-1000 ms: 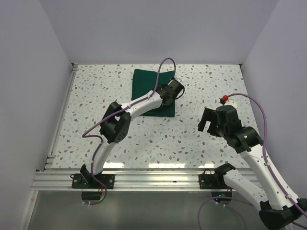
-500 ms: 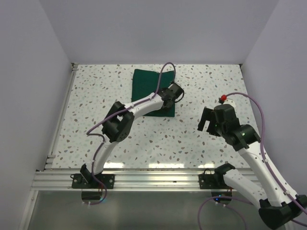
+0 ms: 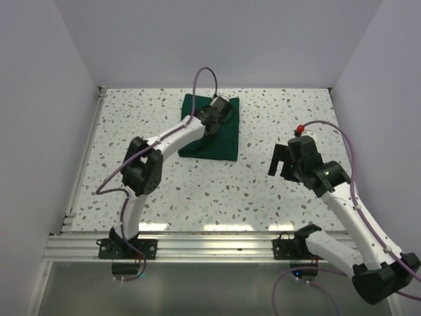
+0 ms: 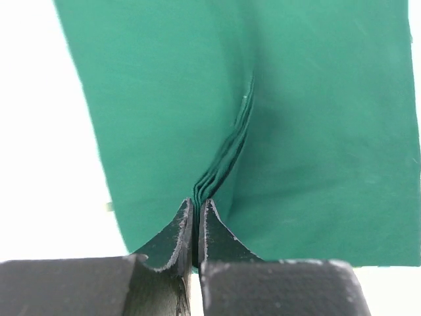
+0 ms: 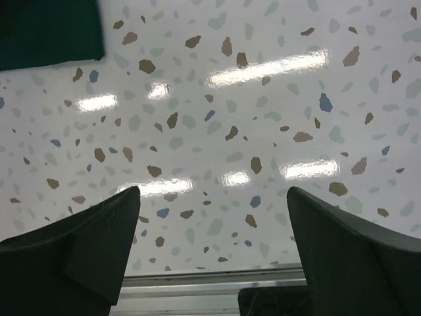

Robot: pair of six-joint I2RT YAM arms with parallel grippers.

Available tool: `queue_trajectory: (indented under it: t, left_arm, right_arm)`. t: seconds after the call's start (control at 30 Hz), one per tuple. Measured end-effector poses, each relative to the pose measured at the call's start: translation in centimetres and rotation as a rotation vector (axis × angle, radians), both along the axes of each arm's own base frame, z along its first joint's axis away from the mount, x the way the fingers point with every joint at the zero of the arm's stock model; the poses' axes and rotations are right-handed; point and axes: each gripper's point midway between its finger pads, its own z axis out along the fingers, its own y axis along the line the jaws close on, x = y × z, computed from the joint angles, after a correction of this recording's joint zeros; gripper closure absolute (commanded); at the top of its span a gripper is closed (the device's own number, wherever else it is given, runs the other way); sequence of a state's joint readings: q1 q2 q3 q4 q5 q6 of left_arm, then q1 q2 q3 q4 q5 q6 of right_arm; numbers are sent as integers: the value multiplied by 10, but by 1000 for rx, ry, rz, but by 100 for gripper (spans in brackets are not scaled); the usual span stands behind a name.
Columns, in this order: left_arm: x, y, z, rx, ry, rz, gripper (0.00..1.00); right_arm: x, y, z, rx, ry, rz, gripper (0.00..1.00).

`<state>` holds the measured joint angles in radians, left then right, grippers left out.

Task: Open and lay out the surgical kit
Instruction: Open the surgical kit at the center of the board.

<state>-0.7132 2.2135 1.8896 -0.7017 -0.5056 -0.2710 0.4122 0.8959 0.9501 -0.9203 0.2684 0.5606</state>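
From my remote station: the surgical kit's dark green cloth wrap (image 3: 223,141) lies folded shut on the speckled table (image 3: 263,191), in the far middle part of it, close to the back wall. Seen from above it is a rectangle whose longer sides run from the near edge toward the far wall, leaning slightly to the right at the far end. The left gripper (image 4: 195,217) is over the wrap's far half, its two fingers pressed together on a raised pleat (image 4: 230,151) of the cloth. In the left wrist view that layered ridge runs straight away from the fingertips. The right gripper (image 5: 214,191) hangs over bare table to the right of the wrap and well apart from it, fingers spread wide and holding nothing. Only a corner of green shows at the upper left of its wrist view.
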Motion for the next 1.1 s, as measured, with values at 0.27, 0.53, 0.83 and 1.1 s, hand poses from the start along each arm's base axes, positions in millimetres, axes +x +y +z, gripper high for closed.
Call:
queue_trajectory:
  t: [0.27,0.53,0.83,1.1]
  left_arm:
    - [11,158,132,-212,-227,339,1]
    - [-39,240,80,-241,-126,511,0]
    - [-70,219,-10,-270,114,453,1]
    - [-59,210,-24,-320,131,433,2]
  right_arm:
    - [72,48,13,11,43,75,5]
    - [171,195,19,-14,40,296,9]
    - [197,314,-52,-64,112,435,14]
    - [187,292,-134,-171,299,386,51]
